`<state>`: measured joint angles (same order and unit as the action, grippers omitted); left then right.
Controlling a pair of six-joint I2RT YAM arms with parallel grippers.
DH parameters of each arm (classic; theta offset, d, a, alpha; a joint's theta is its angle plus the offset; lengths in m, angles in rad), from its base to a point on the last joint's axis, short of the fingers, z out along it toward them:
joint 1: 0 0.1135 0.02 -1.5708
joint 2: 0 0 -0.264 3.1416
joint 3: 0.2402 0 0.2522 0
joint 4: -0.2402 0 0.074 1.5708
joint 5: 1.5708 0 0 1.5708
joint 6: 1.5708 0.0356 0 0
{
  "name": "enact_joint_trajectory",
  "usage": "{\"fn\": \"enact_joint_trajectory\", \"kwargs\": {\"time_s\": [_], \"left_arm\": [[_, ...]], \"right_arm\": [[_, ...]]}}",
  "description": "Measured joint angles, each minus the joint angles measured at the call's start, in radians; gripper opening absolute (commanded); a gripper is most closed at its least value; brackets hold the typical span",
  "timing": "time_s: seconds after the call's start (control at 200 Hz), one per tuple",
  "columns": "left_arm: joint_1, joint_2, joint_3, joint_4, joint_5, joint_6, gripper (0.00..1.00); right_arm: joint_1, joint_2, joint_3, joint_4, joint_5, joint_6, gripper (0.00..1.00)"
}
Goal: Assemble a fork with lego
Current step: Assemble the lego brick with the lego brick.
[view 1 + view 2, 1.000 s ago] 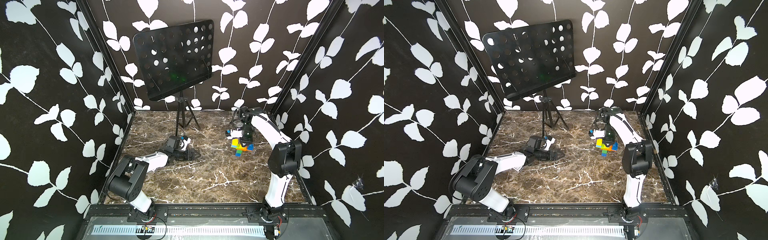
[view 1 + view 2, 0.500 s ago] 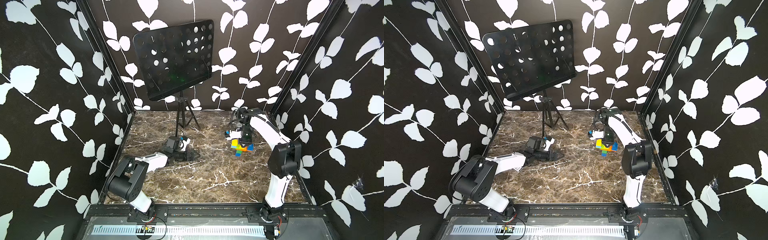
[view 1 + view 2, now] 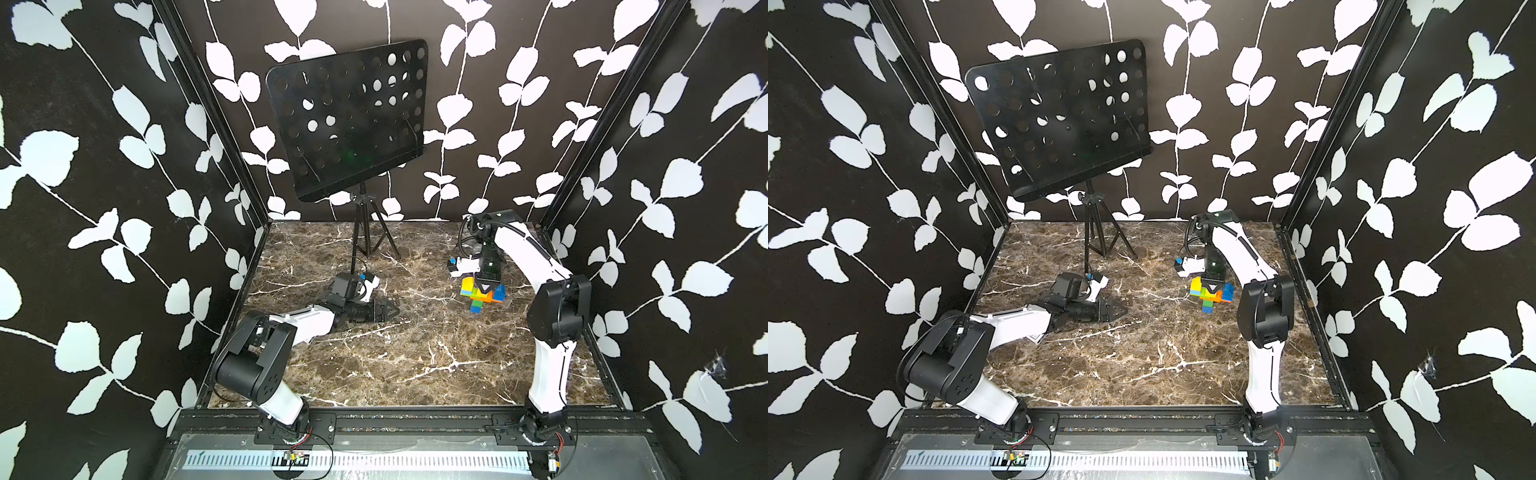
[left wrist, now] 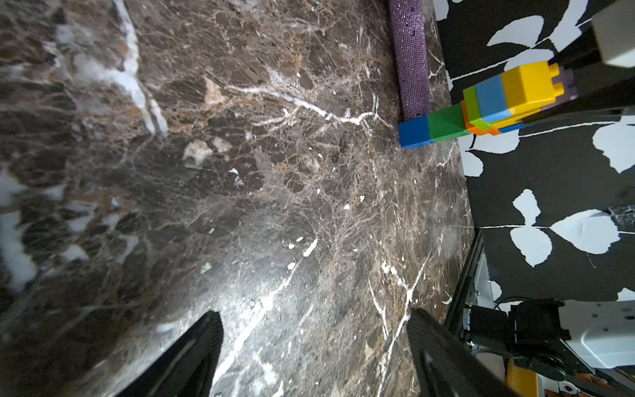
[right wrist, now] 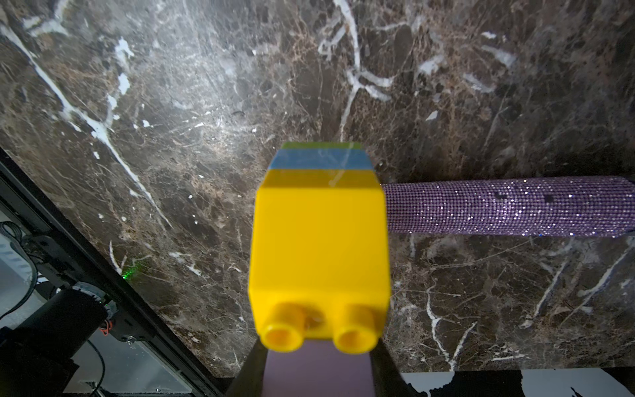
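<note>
Toward the back right corner of the bench (image 3: pixel 415 365), the right gripper (image 3: pixel 487 286) pinches the pale lilac prong (image 5: pixel 318 374) of the fork (image 3: pixel 478 297), jaws narrow around it. The fork hangs stem down, its blue end (image 4: pixel 414 132) on or just over the marble; I cannot tell which. A glittery purple microphone (image 5: pixel 508 209) lies just behind. The left gripper (image 3: pixel 387 309) rests low by the left side, jaws wide, holding nothing. The fork looks all built, so this seems the last step. Next comes a slow set-down, then letting go without tipping it.

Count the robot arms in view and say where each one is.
2. The left arm lies low, stretched across the table; the right arm arches over the fork at far right.
</note>
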<state>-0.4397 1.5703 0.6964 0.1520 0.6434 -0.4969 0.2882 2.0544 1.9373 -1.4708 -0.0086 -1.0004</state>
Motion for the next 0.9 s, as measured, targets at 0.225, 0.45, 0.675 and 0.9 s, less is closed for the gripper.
{"fn": "enact_joint_trajectory", "kwargs": {"time_s": [0.225, 0.45, 0.675, 0.9], "left_arm": [[0.0, 0.0, -0.003, 0.001, 0.0, 0.0, 0.86], [0.0, 0.0, -0.006, 0.0, 0.0, -0.001, 0.87], [0.0, 0.0, -0.006, 0.0, 0.0, -0.005, 0.86], [0.0, 0.0, -0.006, 0.0, 0.0, -0.008, 0.87]], "right_arm": [[0.005, -0.024, -0.035, 0.032, -0.049, -0.002, 0.1], [0.018, -0.132, -0.18, 0.145, -0.122, -0.012, 0.11], [0.019, -0.177, -0.242, 0.201, -0.13, -0.016, 0.1], [0.022, -0.159, -0.213, 0.203, -0.196, -0.016, 0.11]]}}
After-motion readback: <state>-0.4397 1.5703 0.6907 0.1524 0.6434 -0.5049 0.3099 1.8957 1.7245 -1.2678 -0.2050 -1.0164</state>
